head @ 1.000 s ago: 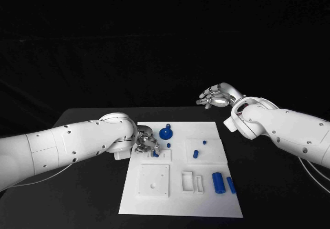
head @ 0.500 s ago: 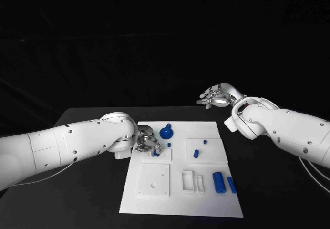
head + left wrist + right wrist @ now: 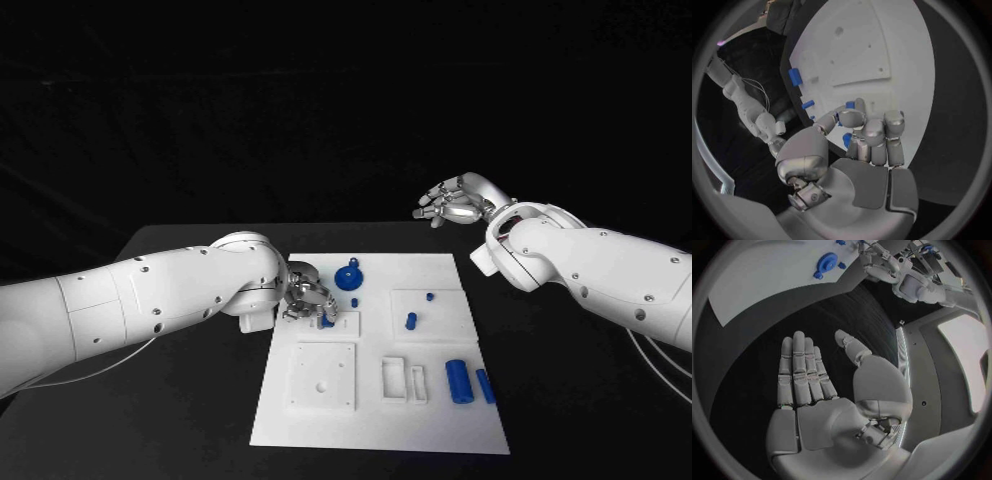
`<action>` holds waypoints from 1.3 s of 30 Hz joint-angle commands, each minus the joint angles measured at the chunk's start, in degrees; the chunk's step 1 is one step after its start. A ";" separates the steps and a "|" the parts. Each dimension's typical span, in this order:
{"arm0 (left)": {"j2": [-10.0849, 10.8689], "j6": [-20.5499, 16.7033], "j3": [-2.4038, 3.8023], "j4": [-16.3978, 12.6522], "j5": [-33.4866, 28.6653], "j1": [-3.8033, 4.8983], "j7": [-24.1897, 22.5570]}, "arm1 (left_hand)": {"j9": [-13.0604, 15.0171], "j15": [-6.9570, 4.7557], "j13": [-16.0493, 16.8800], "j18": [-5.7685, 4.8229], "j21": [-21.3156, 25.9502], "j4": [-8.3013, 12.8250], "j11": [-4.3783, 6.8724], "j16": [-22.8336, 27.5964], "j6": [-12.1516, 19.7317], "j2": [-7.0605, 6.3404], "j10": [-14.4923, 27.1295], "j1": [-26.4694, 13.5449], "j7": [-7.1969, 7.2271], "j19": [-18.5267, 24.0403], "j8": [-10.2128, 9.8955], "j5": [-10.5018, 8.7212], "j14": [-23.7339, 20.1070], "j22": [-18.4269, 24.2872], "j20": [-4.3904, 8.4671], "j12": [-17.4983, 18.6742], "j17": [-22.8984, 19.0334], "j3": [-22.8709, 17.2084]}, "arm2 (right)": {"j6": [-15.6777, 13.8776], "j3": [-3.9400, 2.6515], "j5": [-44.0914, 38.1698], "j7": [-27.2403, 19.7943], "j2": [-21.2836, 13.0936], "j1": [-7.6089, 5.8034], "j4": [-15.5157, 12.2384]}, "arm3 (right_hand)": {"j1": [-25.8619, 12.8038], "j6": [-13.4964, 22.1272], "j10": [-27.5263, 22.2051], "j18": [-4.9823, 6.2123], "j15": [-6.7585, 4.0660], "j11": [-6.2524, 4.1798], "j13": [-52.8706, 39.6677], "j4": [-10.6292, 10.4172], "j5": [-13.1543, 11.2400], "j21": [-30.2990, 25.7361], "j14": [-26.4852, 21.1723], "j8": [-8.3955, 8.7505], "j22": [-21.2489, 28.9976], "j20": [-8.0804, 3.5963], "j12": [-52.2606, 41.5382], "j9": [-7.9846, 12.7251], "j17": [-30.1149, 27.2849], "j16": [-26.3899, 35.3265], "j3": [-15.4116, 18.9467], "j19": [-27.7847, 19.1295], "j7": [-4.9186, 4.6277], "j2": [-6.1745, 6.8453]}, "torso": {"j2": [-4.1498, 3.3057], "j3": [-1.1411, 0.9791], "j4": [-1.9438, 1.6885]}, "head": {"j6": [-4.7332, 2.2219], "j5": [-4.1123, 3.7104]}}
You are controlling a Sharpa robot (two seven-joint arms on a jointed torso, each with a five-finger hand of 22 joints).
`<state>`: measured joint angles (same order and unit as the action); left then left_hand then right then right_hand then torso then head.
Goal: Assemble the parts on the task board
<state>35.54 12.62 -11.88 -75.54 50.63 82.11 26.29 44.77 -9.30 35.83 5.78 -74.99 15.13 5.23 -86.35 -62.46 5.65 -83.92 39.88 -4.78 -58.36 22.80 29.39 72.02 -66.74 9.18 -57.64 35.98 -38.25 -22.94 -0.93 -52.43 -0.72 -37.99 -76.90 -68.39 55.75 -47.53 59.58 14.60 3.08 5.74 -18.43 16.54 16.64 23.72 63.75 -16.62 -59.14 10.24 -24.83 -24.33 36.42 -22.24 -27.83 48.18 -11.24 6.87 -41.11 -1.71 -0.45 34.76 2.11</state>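
While my left hand (image 3: pixel 307 298) sits curled over the far left part of the task board (image 3: pixel 378 425), its shiny metal fingers (image 3: pixel 870 132) are pinching a small blue peg (image 3: pixel 846 139), with another bit of blue poking out just past the fingertips. The board is a flat matte white plate with shallow square recesses moulded in. A round blue knob-like part (image 3: pixel 349 277) stands just beyond my left hand, two chunky blue cylinders (image 3: pixel 457 381) lie toward the board's near right corner, and a little blue pin (image 3: pixel 410 322) sits mid-board. My right hand (image 3: pixel 456 200) hangs well off the board's far right corner, flat and spread, holding nothing.
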 commanded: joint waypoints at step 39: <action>-0.32 1.68 -0.42 -0.17 3.08 -0.53 1.50 | -0.26 -4.61 -1.22 3.26 -0.70 -6.80 2.91 -0.48 -10.24 -6.99 3.53 -0.57 6.79 0.47 0.52 -24.07 1.55 0.84 6.50 -0.90 -0.90 0.92 | 0.65 -0.04 -0.53 -0.22 -0.01 0.11 -0.03 | 0.73 0.28 -0.10 0.40 0.45 0.17 0.47 -0.12 0.22 -0.36 -0.13 -0.35 -0.09 0.31 0.39 0.18 0.26 0.69 -0.37 -0.46 -0.05 0.17 | -0.03 0.03 -0.02 | -0.03 -0.01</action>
<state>35.24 13.05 -12.13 -75.66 53.01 81.85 26.73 44.55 -12.62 34.61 9.60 -75.42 8.43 7.18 -86.57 -72.46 -0.92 -81.30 39.41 1.70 -58.22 23.29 5.83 72.21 -65.93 9.30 -58.35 35.10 -37.37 -22.85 -0.93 -52.44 -0.71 -38.01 -76.82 -68.38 55.97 -47.63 59.58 14.59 3.11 5.74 -18.05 16.38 16.64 23.72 63.71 -16.62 -59.14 10.44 -24.83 -24.23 36.64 -21.84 -27.98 47.98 -11.14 7.09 -41.14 -1.71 -0.46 34.78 2.13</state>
